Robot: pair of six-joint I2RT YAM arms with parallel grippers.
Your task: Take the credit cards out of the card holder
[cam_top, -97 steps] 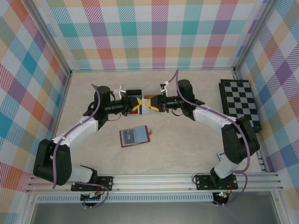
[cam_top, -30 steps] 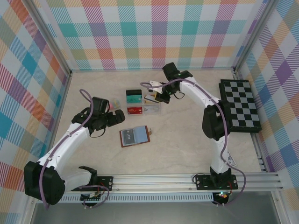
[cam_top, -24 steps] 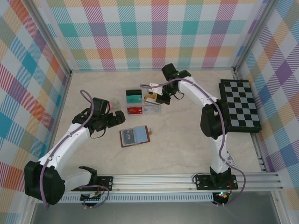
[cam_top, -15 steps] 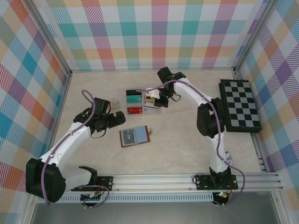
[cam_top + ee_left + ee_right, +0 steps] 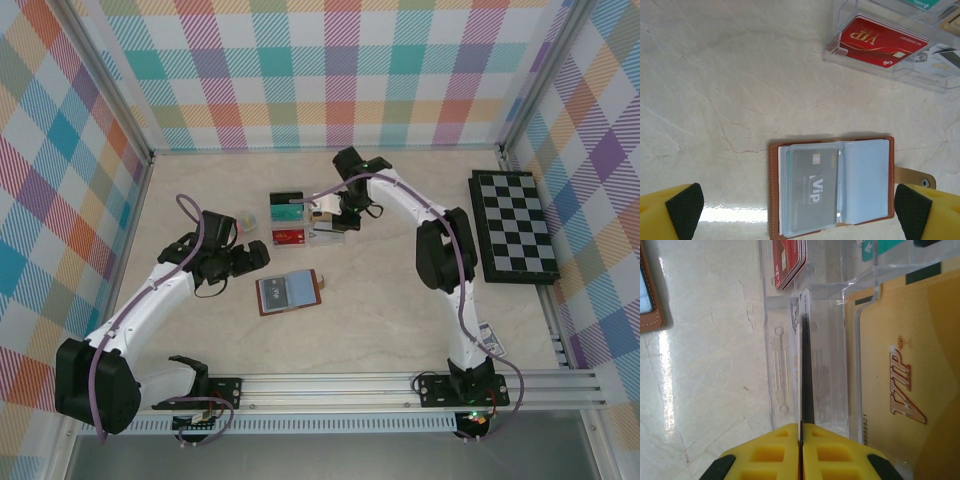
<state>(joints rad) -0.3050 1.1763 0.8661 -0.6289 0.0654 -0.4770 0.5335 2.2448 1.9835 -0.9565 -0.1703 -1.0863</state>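
Observation:
The brown card holder (image 5: 290,291) lies open on the table, and a grey VIP card (image 5: 812,190) sits in its clear pocket (image 5: 832,187). My left gripper (image 5: 252,258) hovers just left of and above it, open, its fingertips (image 5: 682,210) spread narrower than the holder. My right gripper (image 5: 335,212) is over the clear compartment box (image 5: 305,222), shut on a thin pale credit card (image 5: 805,365) held edge-on above a compartment. In the box lie a gold VIP card (image 5: 905,370), a red VIP card (image 5: 877,41) and a teal card (image 5: 885,247).
A black-and-white chessboard (image 5: 515,225) lies at the right side of the table. Checked walls enclose the table on three sides. Bare table stretches in front of the holder towards the arm bases.
The right gripper has lowered the pale card over the box. The left arm, which earlier pulled back from the box, has barely shifted above the holder.

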